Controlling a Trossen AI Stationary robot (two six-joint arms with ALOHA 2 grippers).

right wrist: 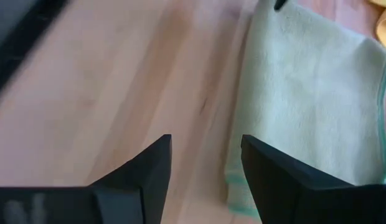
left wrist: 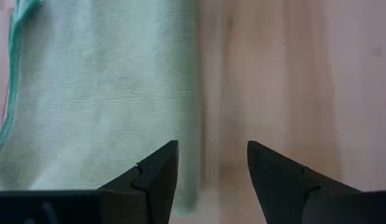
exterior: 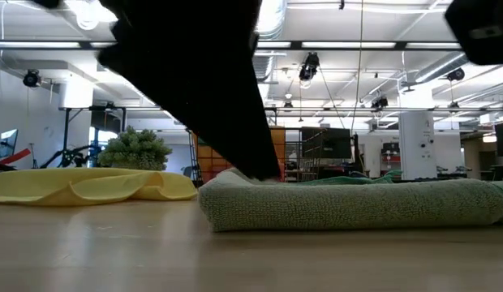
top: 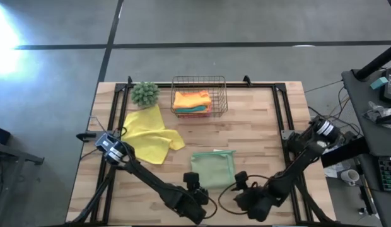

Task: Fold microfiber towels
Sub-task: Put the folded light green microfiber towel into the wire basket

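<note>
The wooden surface (top: pixel 258 126) carries a crumpled yellow towel (top: pixel 148 135) at the left; a sage towel (top: pixel 213 167), folded, lies near the front centre; orange and teal towels (top: pixel 192 101) sit in the wire basket (top: pixel 198 85) at the far side, beside a spiky green plant (top: pixel 145 93). The left end effector (top: pixel 194 183) hovers at the sage towel's near left corner, jaws apart and empty; the right end effector (top: pixel 239 183) sits just off its near right edge, wide and empty. A careless swing could snag a hem and undo the fold.
</note>
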